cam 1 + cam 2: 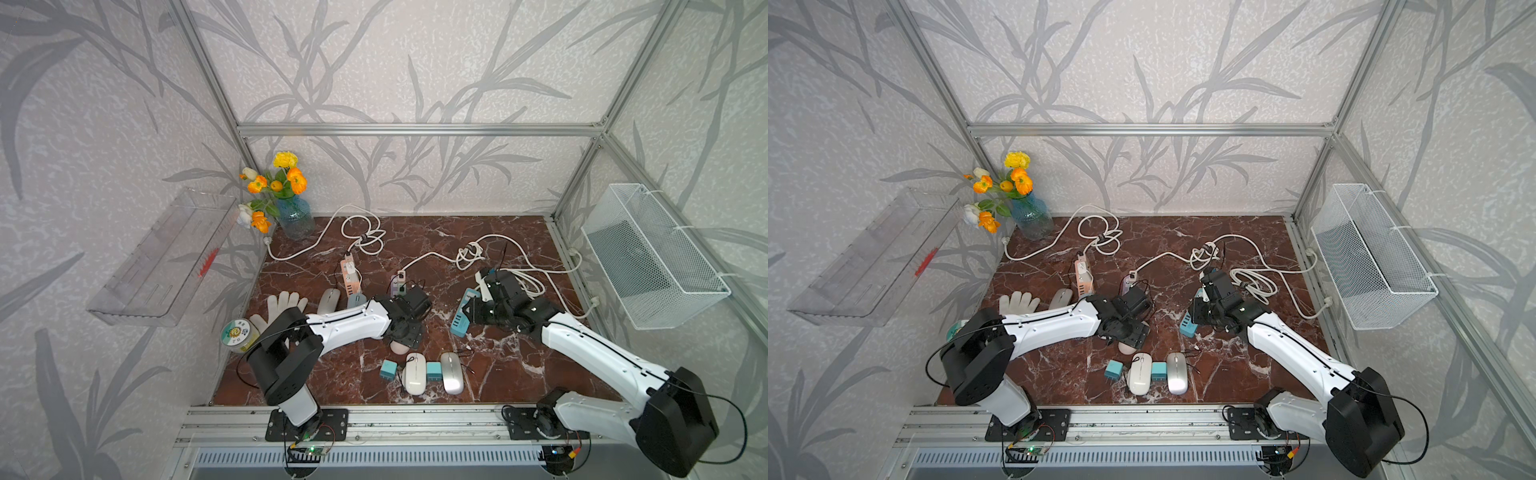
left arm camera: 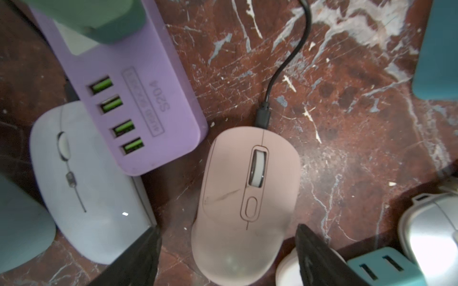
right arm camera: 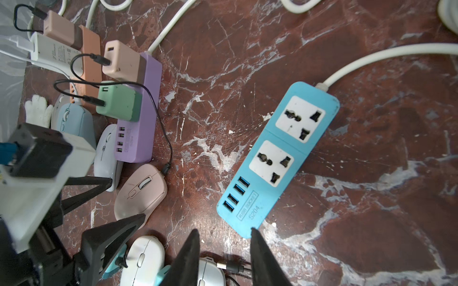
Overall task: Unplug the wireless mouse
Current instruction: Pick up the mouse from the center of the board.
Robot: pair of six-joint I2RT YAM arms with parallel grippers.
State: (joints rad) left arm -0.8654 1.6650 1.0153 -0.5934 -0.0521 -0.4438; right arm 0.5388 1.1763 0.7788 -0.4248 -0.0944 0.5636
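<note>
**A:** What carries it all?

**B:** A red marble tabletop (image 1: 519, 365). The left arm (image 1: 345, 324) and the right arm (image 1: 594, 349) both reach over it.

**A:** And the strips?

**B:** A blue strip (image 3: 262, 198) lies by the right wrist. A purple strip (image 2: 173, 99) lies by the left one.

**A:** Where is the mouse?

**B:** The pink mouse (image 2: 223, 210) lies flat on the tabletop, just beside the purple strip's USB end.

**A:** The fingers?

**B:** The left fingers (image 2: 146, 250) are spread, one on each side of the mouse's rear. I can't tell if they touch it. The right fingers (image 3: 190, 260) are spread over bare marble and hold nothing. One tip is just at the blue strip's end.

**A:** The small parts?

**B:** A green charger (image 3: 116, 104) sits on the purple strip. A black cable (image 2: 295, 49) runs from it, and its plug (image 2: 262, 116) sits in the mouse's nose.
</note>
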